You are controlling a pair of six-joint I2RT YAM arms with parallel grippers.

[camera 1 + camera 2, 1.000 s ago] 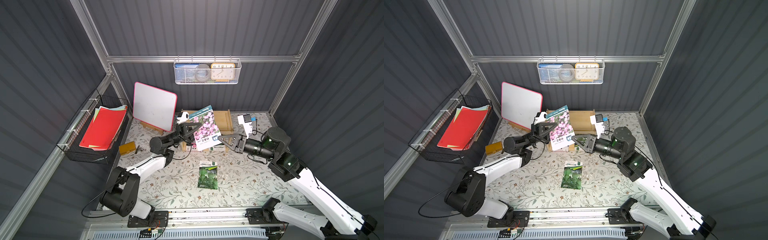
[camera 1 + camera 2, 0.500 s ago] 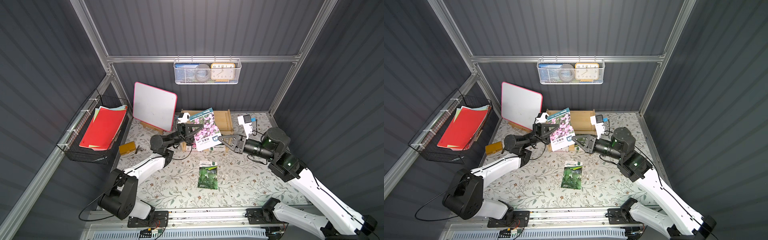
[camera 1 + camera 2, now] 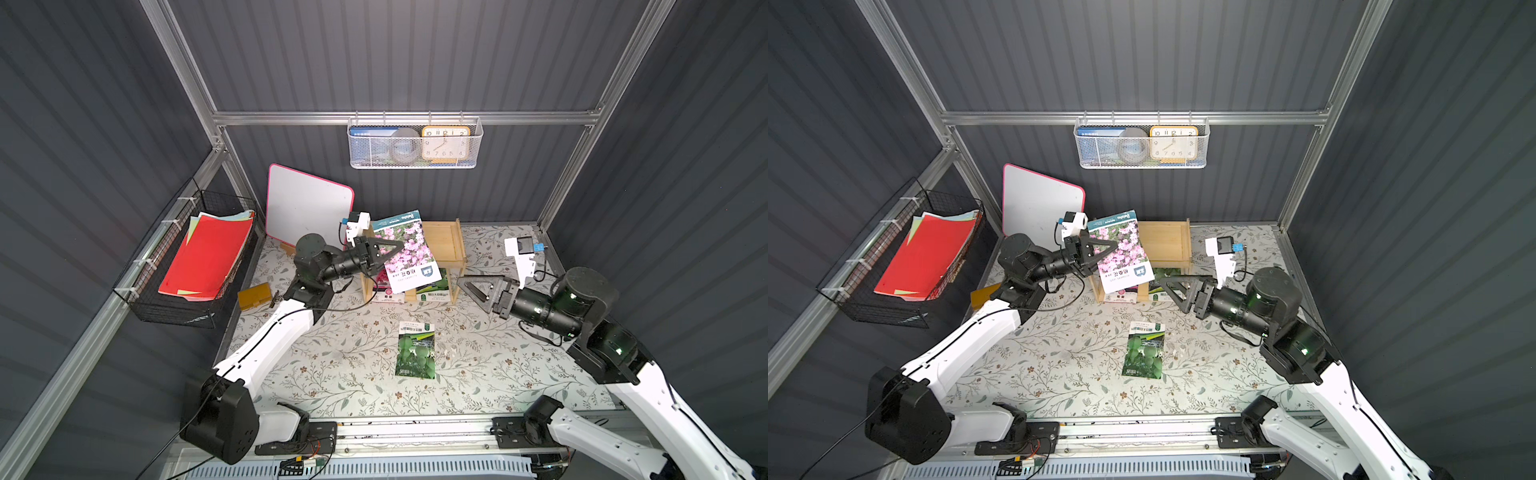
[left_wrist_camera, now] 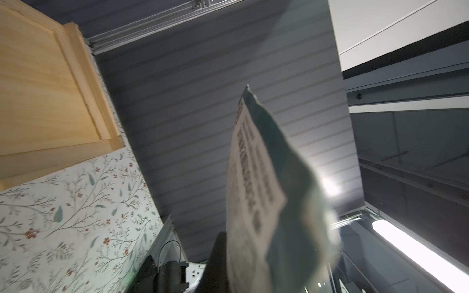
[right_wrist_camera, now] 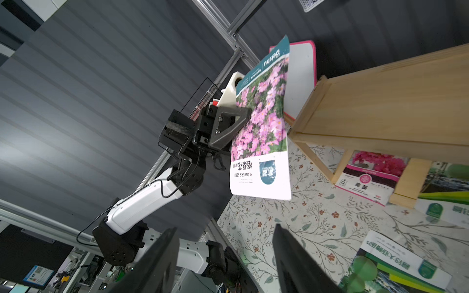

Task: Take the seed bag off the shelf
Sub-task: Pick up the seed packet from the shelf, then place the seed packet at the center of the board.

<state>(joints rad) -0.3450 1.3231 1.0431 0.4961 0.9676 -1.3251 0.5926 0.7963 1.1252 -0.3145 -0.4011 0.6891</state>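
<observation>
The seed bag (image 3: 409,249) (image 3: 1121,249) with pink flowers hangs tilted above the left half of the light wooden shelf (image 3: 446,241) (image 3: 1167,241). My left gripper (image 3: 399,245) (image 3: 1115,245) is shut on its left edge, as the right wrist view shows: gripper (image 5: 241,119), seed bag (image 5: 264,121). The bag's back (image 4: 253,190) fills the left wrist view beside the shelf (image 4: 38,76). My right gripper (image 3: 461,282) (image 5: 225,233) stands open and empty at the shelf's front right corner, to the right of the bag. A pink packet (image 3: 388,286) and a green packet (image 3: 434,286) lie on the lower tier.
Another green packet (image 3: 415,349) lies flat on the floral table (image 3: 332,365). A whiteboard (image 3: 307,203) leans at the back left. A black wire basket (image 3: 203,257) with red folders hangs left, a white wire basket (image 3: 415,143) on the back wall. A brown block (image 3: 254,296) sits left.
My right gripper's jaws have opened near the bag's lower corner. The left gripper has kept its hold and turned the bag slightly.
</observation>
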